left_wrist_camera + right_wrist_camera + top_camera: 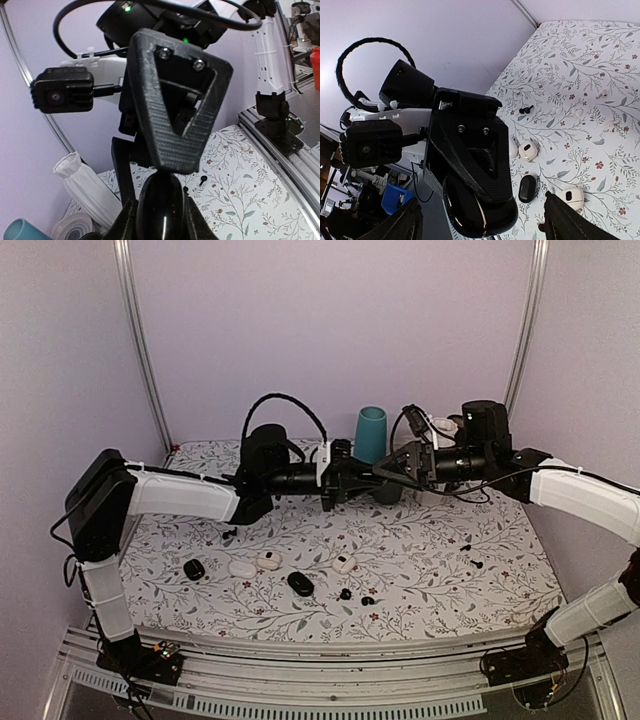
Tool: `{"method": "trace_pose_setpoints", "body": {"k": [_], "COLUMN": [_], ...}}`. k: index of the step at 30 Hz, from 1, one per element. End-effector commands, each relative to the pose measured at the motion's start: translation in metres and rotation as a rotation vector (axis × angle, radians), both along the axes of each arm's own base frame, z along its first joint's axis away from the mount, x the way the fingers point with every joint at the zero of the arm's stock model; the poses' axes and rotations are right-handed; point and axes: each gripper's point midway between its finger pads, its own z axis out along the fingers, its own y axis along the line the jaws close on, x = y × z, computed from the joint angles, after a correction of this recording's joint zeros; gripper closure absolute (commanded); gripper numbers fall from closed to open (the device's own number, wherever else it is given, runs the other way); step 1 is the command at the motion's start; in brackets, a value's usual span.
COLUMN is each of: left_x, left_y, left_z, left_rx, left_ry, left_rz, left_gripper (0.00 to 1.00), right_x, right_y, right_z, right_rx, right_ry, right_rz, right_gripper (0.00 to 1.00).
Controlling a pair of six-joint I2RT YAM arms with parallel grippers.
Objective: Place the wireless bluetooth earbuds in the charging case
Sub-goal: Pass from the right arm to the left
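Observation:
My two grippers meet in mid-air above the middle of the table. A glossy black oval charging case [160, 207] sits upright between the jaws of my left gripper [160, 222], which is shut on it. In the right wrist view the same case [470, 212] hangs under the left gripper's ribbed finger [480, 165]. My right gripper [482, 220] is open, its fingers wide on either side of the case and not touching it. Tiny black earbuds [345, 594] [367, 600] lie loose on the cloth near the front, and another earbud [526, 108] farther back.
Two more black cases [194, 568] [300, 584] and white cases [241, 567] [267, 561] [344, 563] lie on the floral cloth [440, 570]. A teal cup [370, 433] stands at the back. Small black buds [470, 550] lie right of centre.

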Motion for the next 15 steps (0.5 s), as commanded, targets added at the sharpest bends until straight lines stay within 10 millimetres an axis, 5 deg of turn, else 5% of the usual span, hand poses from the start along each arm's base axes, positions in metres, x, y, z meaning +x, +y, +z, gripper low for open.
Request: {"method": "trace_pose_setpoints", "body": {"k": [1, 7, 15], "left_x": [0.011, 0.021, 0.007], "left_y": [0.006, 0.013, 0.034], "left_z": [0.036, 0.045, 0.058], "left_rx": [-0.052, -0.016, 0.036], "left_ry": [0.064, 0.373, 0.629], "left_rz": [0.093, 0.007, -0.143], "left_gripper": [1.0, 1.0, 1.0], "right_x": [0.021, 0.016, 0.003], "right_y": [-0.011, -0.02, -0.027], "right_z": [0.015, 0.028, 0.063], "right_rx": [0.04, 0.03, 0.135], "right_ry": [-0.086, -0.256, -0.458], "right_rz": [-0.168, -0.184, -0.175], "right_gripper": [0.16, 0.26, 0.38]}}
